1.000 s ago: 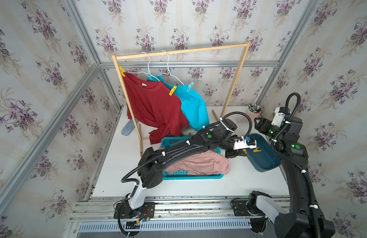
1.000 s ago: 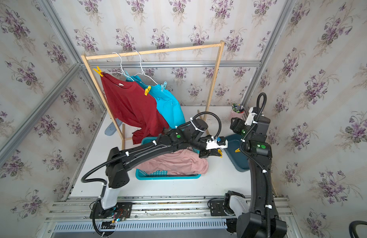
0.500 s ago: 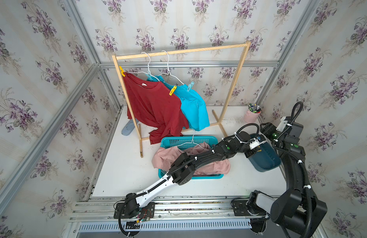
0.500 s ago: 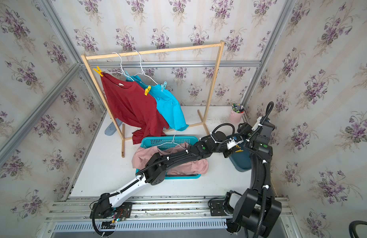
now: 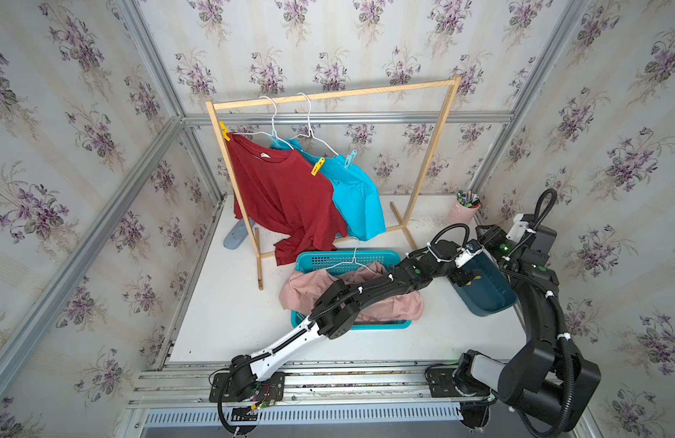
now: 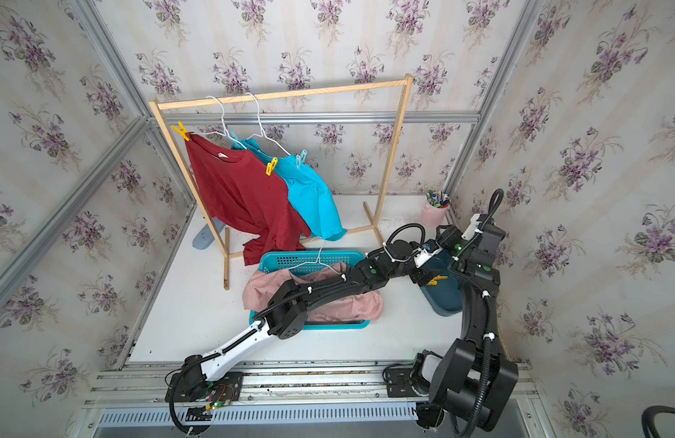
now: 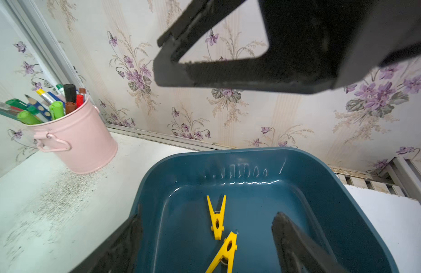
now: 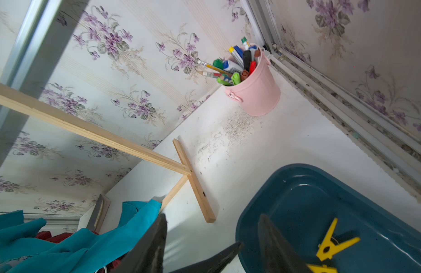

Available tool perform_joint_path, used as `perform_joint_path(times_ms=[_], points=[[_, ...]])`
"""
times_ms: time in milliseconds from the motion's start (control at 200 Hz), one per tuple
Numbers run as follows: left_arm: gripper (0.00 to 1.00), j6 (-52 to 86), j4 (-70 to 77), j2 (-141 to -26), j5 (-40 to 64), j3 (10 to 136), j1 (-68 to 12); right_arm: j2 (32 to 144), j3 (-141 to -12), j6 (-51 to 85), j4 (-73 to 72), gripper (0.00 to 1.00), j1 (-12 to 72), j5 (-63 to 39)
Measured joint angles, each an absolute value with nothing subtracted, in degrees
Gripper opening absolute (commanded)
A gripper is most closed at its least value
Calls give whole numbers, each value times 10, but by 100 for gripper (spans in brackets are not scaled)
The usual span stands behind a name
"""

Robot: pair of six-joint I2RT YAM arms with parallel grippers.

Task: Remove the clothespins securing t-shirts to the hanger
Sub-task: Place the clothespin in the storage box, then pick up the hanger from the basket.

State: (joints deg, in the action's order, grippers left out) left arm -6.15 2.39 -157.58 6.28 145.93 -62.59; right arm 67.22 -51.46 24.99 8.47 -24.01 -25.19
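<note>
1. Hovering just above the dark blue tub, the left gripper is shown with fingers spread wide and nothing held. Two yellow clothespins are seen inside the tub, directly between those fingers.
2. The right gripper is held near the tub's rim, jaws partly apart and empty (the tub's pegs are placed off to one side of it, not between its fingers).
3. In both top views, a rack-side yellow clothespin and a second yellow clothespin are clipped at the shoulders of the dark red t-shirt. A light blue clothespin is clipped on the turquoise t-shirt. All three are well apart from both grippers.
4. The pink t-shirt is heaped in the teal basket, beneath the left arm.
5. The clipped pegs are shown only by the top views. The pair in the tub is counted only in the wrist views, and only a yellow sliver is given from above.
</note>
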Motion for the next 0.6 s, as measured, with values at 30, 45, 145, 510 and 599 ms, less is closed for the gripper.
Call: perform_joint_path(times_ms=[30, 45, 145, 510, 599], points=[[89, -62, 20, -1564, 64, 1447, -626, 668, -515, 248, 84, 58, -240, -255], [89, -62, 16, -1558, 66, 1440, -626, 667, -515, 246, 84, 58, -240, -257], [89, -71, 10, -1493, 77, 1359, -625, 653, -515, 237, 90, 57, -239, -270], [86, -114, 49, -1147, 87, 984, -621, 624, -498, 218, 117, 56, -109, -291], [86, -114, 22, -1086, 64, 910, -614, 625, -489, 212, 106, 56, -63, -288]])
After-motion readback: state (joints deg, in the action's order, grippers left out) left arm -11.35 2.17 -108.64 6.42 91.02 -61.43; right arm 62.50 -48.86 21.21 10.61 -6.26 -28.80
